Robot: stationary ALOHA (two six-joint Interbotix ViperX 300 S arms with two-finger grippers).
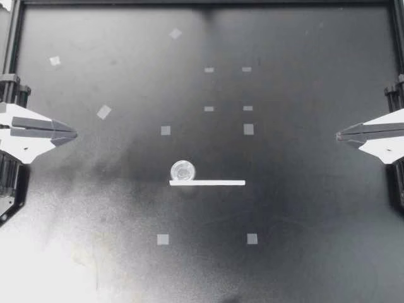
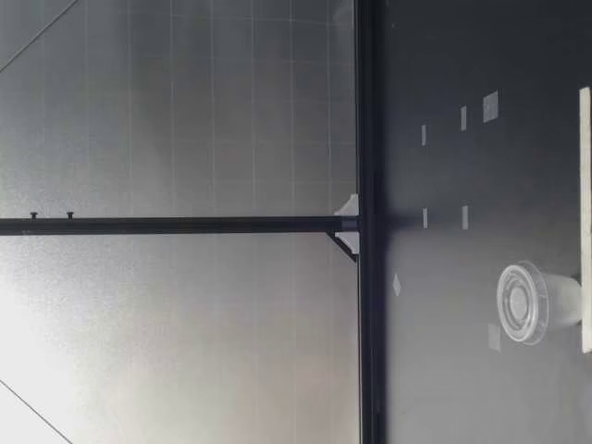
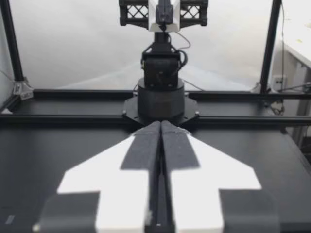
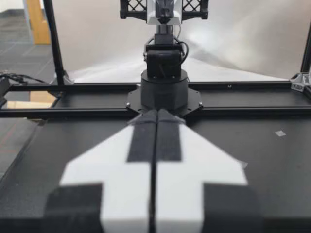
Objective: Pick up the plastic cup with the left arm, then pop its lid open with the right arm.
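Cup [image 1: 183, 170] mid-table, well apart from left claw [image 1: 74, 134] & right claw [image 1: 338, 135] — both closed, empty.

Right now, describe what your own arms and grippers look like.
My left gripper and right gripper match: two long dark grey fingers tapering to a point, set on white arrow-shaped plates with black blocks behind. My right arm and left arm are black, on round bases, with thin cables by the upper joint and a white cap.
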